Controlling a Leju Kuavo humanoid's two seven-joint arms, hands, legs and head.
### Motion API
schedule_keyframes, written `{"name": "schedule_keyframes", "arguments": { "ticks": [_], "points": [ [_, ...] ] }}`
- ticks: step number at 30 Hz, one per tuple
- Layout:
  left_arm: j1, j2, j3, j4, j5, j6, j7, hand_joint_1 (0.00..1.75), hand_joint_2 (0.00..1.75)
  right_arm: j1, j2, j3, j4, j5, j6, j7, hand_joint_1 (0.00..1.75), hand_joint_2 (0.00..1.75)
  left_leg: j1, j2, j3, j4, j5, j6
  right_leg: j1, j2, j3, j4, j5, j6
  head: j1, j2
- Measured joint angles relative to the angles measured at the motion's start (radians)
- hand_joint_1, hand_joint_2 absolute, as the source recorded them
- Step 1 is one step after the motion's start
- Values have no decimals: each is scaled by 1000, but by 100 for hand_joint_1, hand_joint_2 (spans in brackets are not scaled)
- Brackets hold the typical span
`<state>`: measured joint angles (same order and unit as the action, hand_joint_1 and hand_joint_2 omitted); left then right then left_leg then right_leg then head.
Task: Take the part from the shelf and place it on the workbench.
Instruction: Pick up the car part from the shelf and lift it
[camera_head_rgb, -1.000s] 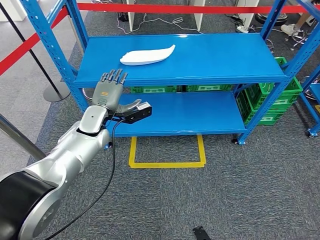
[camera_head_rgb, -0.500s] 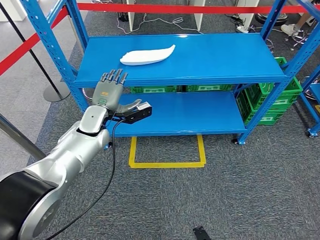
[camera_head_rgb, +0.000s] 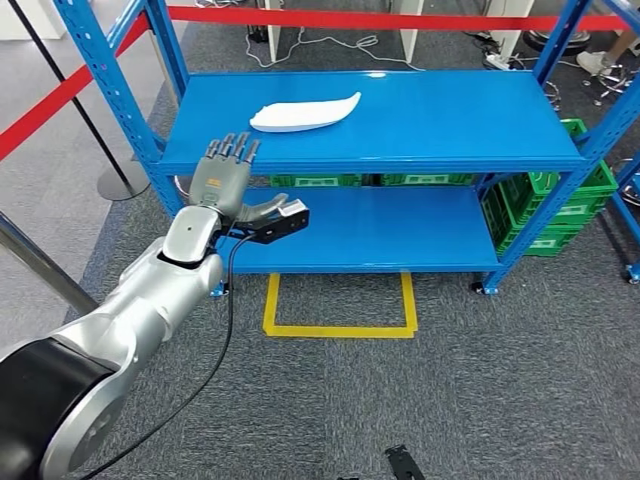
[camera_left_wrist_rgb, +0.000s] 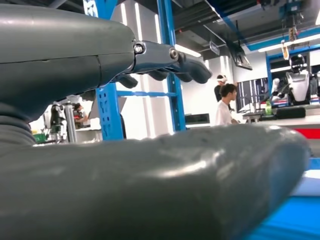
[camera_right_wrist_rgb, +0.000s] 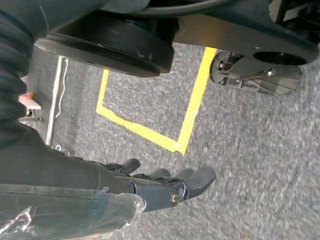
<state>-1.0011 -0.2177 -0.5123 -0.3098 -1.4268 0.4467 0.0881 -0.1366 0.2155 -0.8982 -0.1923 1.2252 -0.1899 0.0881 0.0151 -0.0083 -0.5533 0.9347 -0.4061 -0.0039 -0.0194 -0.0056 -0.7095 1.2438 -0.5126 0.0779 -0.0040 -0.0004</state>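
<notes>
**Reach could catch the shelf edge before it finds the part**

The left hand (camera_head_rgb: 225, 183) holds nothing, fingers (camera_head_rgb: 230, 148) spread just short of the top shelf (camera_head_rgb: 453, 120) lip — driven forward at this height they would likely jam on it. The white part (camera_head_rgb: 305, 112) lies beyond the fingertips on that shelf, thin and flat, liable to skid. The right hand (camera_right_wrist_rgb: 166, 186) hangs released over carpet. Green crates (camera_head_rgb: 562, 205) and red barrier tape (camera_head_rgb: 362, 17) stand farther out — neither blocks the reach

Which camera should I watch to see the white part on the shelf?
The head view. It shows the whole white part lying on the top level of the blue shelf, with the left hand raised short of it. The left wrist view looks past that hand at shelf posts; the right wrist view faces the floor.
</notes>
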Motion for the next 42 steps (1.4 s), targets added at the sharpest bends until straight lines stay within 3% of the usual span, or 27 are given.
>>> {"name": "schedule_keyframes", "arguments": {
  "ticks": [2, 3, 4, 5, 7, 9, 11, 13, 14, 15, 16, 18, 19, 21, 24, 26, 28, 29, 30, 31, 33, 34, 36, 39, 40, 42],
  "points": [
    [2, -1, 0, 0, -1, 0, 0, 0, 0, 3, 0, 0, 0, 0, 0, 1, 0, 175, 10, -8, -1, 17, -14, -18, -15, 2, 34, -91, 66, 20, 1, 0],
    [1, -1, 0, 0, -1, 0, 0, 0, 0, 5, 1, 0, 0, 0, 0, 1, 0, 175, 13, -12, -6, 33, -24, -30, -20, 7, 57, -141, 84, 27, 6, 0],
    [-1, 0, 0, 0, -1, 0, 0, 0, 0, 6, 1, -1, 1, 0, 0, 1, 0, 175, 14, -14, -13, 48, -32, -40, -24, 12, 73, -175, 90, 25, 9, 0],
    [-2, 0, 0, -1, -1, 0, 1, 0, 0, 7, 2, -1, 1, 0, 0, 1, 0, 175, 12, -15, -20, 59, -38, -47, -25, 17, 77, -184, 82, 18, 10, 0],
    [0, 0, 0, -1, -1, 0, 1, 0, 0, 5, 3, -1, 1, 0, 0, 1, 0, 175, 11, -15, -29, 66, -41, -54, -23, 20, 70, -174, 69, -10, 5, 0],
    [1, 0, 0, -1, -1, -1, 1, 0, 0, 4, 3, -2, 1, 0, 0, 1, 0, 175, 13, -11, -39, 86, -56, -59, -21, 20, 69, -169, 63, -26, -2, 0],
    [-1, -1, 0, -1, -1, -1, 1, 0, 0, 4, 3, -2, 1, 0, 0, 1, 0, 175, 10, -5, -89, 178, -92, -59, -17, 19, 76, -170, 57, -39, -6, 0],
    [1, -2, 0, -2, -1, -1, 1, 0, 0, 5, 3, -2, 1, 1, 0, 1, 0, 175, 5, -4, -171, 309, -124, -52, -13, 17, 83, -172, 52, -47, -7, 0],
    [4, -2, 0, -2, -1, -1, 1, 0, 0, 6, 3, -2, 1, 0, 0, 1, 0, 175, 1, -4, -202, 346, -121, -47, -11, 17, 87, -172, 48, -51, -7, 0],
    [7, -1, 0, -2, -1, -2, 1, 0, 0, 7, 3, -2, 1, 0, 0, 1, 0, 175, -4, -4, -217, 349, -101, -40, -9, 17, 92, -172, 45, -54, -7, 0],
    [8, 0, 0, -2, -1, -2, 1, 0, 0, 8, 3, -2, 1, 0, 1, 1, 0, 175, -11, -4, -214, 316, -64, -31, -8, 18, 97, -173, 41, -56, -8, 0],
    [5, 2, 0, -2, -1, -3, 1, 0, 0, 9, 5, -2, 1, 1, 1, 1, 0, 175, -28, -2, -173, 196, 18, -10, -7, 18, 105, -175, 34, -54, -8, 0],
    [3, 2, 0, -2, -1, -3, 1, 0, 0, 10, 7, -2, 1, 1, 1, 1, 0, 175, -34, -1, -150, 141, 40, -1, -5, 18, 108, -177, 31, -50, -8, 0],
    [3, 0, 0, -2, -1, -3, 1, 0, 0, 12, 8, -2, 1, 1, 0, 1, 0, 175, -39, 1, -127, 88, 40, 5, -1, 16, 110, -183, 27, -42, -8, 0],
    [5, 0, 0, -2, -1, -3, 1, 0, 0, 12, 8, -2, 1, 2, 0, 1, 0, 175, -33, -2, -116, 67, 30, 8, 1, 13, 109, -182, 16, -32, -9, 0],
    [6, -1, 0, -2, -1, -4, 1, 0, 0, 10, 8, -3, 1, 3, 0, 1, 0, 175, -28, -3, -108, 59, 29, 15, 5, 13, 74, -110, -22, -31, -8, 0],
    [11, -1, 0, -2, -1, -4, 1, 0, 0, 4, 7, -4, 1, 2, 0, -1, 0, 175, -29, -4, -102, 59, 24, 21, 11, 14, 8, 14, -66, -32, -8, 0],
    [15, 0, 0, -2, -1, -5, 1, 0, 0, 1, 7, -4, 0, 2, 0, -1, 0, 175, -29, -4, -98, 59, 21, 23, 14, 14, -17, 56, -70, -30, -8, 0],
    [17, 0, 0, -2, -2, -5, 1, 0, 0, -1, 7, -4, 0, 2, 0, -2, 0, 175, -29, -5, -92, 59, 17, 23, 14, 13, -27, 66, -55, -27, -8, 0],
    [19, -1, 0, -2, -2, -6, 1, 0, 0, -1, 7, -5, 0, 2, 0, -2, 0, 175, -28, -7, -86, 60, 12, 23, 14, 13, -20, 40, -23, -23, -8, 0],
    [17, -1, 0, -2, -4, -6, 1, 0, 0, 2, 6, -5, 0, 3, -1, -1, 0, 175, -26, -10, -73, 63, 2, 17, 9, 14, 24, -73, 55, -17, -8, 0],
    [14, -1, 0, -2, -4, -6, 1, 0, 0, 5, 6, -5, 0, 3, -1, -1, 0, 175, -27, -12, -71, 67, -3, 13, 8, 15, 49, -129, 77, -16, -8, 0],
    [10, -1, 0, -2, -4, -7, 1, 0, 0, 8, 6, -5, 0, 3, 0, -1, 0, 175, -29, -14, -74, 72, -5, 4, 9, 19, 75, -183, 77, -26, -9, 0],
    [8, -1, 0, -2, -4, -7, -1, 0, 0, 8, 6, -6, 0, 2, 0, -2, 0, 175, -29, -12, -82, 81, -11, -7, 7, 21, 83, -196, 71, -46, -13, 0],
    [6, -1, 0, -2, -4, -7, -3, 0, 0, 8, 6, -6, 0, 0, 0, -3, 0, 175, -28, -10, -92, 103, -24, -13, 5, 20, 86, -197, 70, -51, -15, 0],
    [4, -2, 0, -3, -4, -10, -7, 0, 0, 9, 6, -10, 0, -1, 0, -4, 0, 175, -24, -6, -143, 203, -67, -25, 3, 17, 94, -199, 66, -59, -19, 0]
  ]
}}
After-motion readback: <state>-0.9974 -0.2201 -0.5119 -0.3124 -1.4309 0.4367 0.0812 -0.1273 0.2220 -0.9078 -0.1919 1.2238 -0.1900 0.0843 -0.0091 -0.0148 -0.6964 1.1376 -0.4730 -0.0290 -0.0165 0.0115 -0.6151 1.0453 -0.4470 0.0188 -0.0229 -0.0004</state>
